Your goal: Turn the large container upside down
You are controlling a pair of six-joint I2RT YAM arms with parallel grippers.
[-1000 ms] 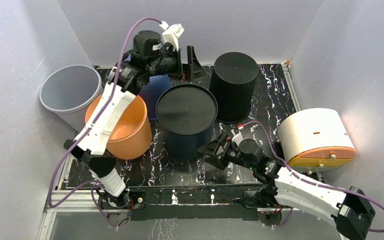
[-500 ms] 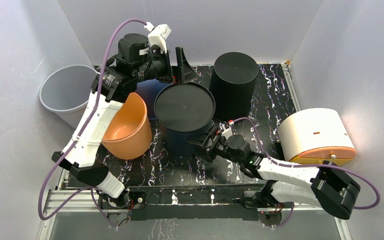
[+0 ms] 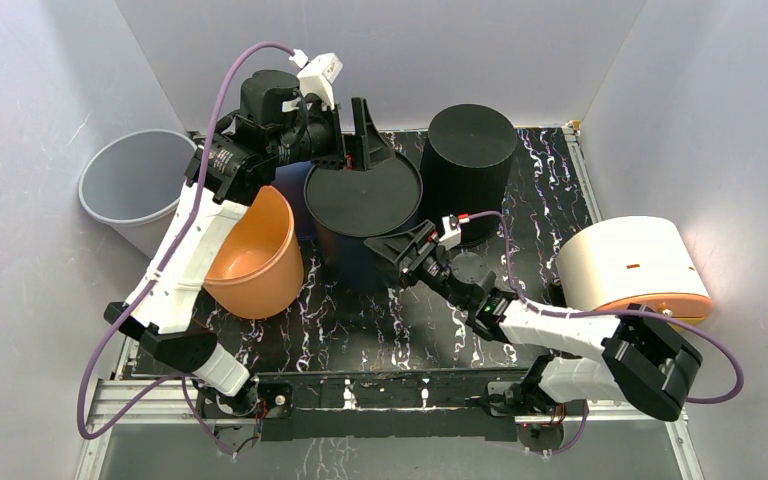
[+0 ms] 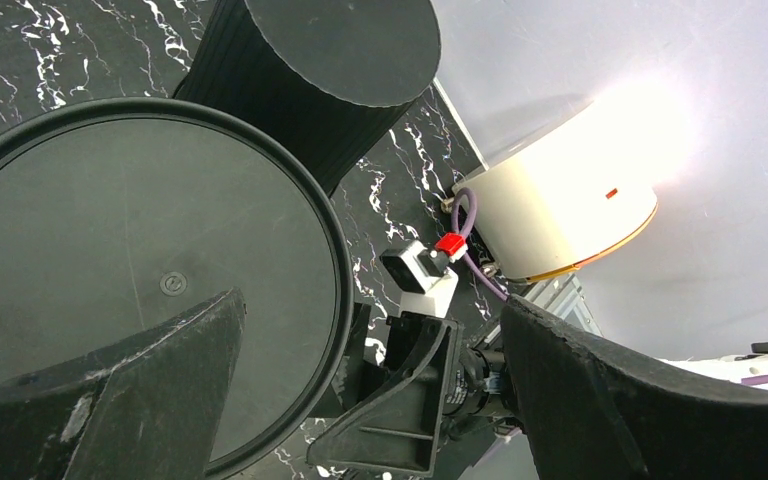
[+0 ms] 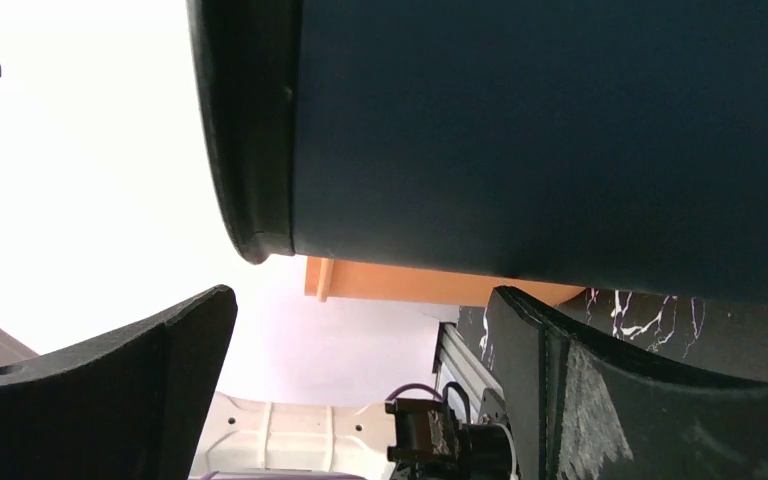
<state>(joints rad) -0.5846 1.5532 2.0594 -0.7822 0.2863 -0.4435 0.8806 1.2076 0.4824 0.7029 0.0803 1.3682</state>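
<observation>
The large container [image 3: 363, 195] stands in the middle of the desk [image 3: 360, 320], flat dark face up, between an orange bucket [image 3: 260, 262] and a black cylinder [image 3: 468, 165]. The left gripper [image 3: 368, 148] is spread wide at its far rim. The right gripper [image 3: 400, 258], equally wide apart, faces its near wall.

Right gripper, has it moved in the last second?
Yes. In the top view the right gripper has moved up and left, away from the white and orange bin and in beside the dark blue container.

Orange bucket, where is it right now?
In the top view, the orange bucket sits on the left, between the grey bin and the big dark container.
</observation>
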